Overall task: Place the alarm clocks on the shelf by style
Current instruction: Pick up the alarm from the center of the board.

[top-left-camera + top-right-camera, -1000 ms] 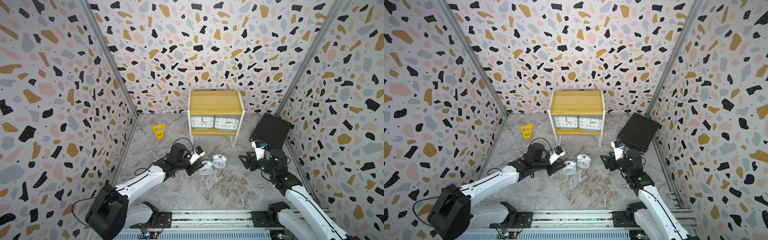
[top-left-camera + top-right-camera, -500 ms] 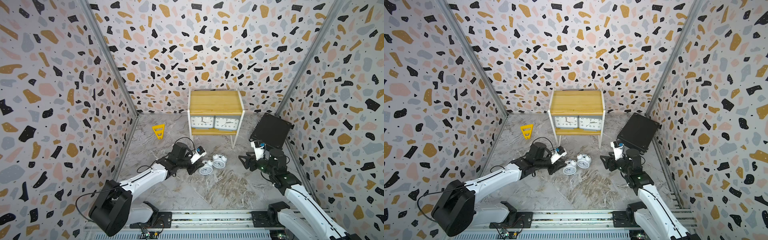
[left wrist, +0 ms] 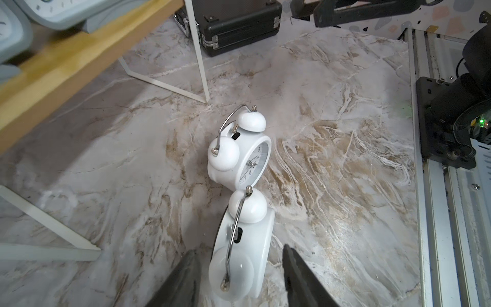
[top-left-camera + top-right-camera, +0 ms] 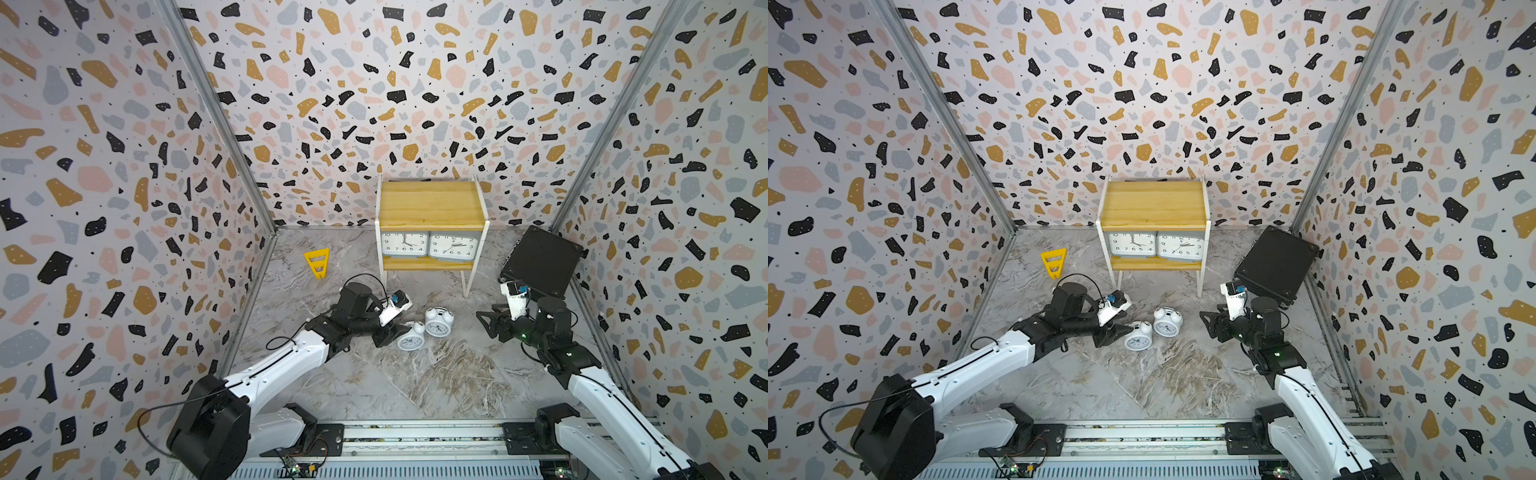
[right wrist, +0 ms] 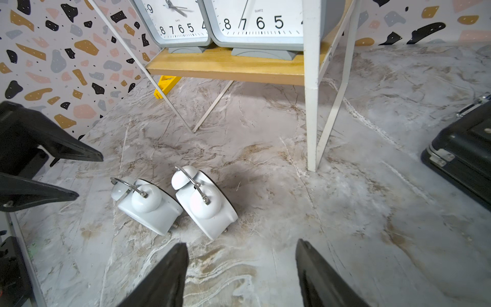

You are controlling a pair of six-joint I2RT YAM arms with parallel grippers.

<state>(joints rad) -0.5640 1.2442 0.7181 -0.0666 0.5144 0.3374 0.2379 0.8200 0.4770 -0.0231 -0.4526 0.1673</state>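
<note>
Left pincer (image 3: 240, 249): parted astride the frame-left twin-bell clock (image 4: 410, 341), nothing clamped.
Right pincer (image 5: 241, 265): open, empty.
Grip: to be closed squarely, bells (image 3: 248, 206) spared.

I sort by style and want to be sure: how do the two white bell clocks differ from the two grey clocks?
The white twin-bell clocks are small and round, with bells and a metal handle; the grey clocks are larger, rectangular, without bells. The white ones sit on the floor; the grey ones stand side by side on the lower board of the shelf. Both kinds have white analogue dials.
</note>
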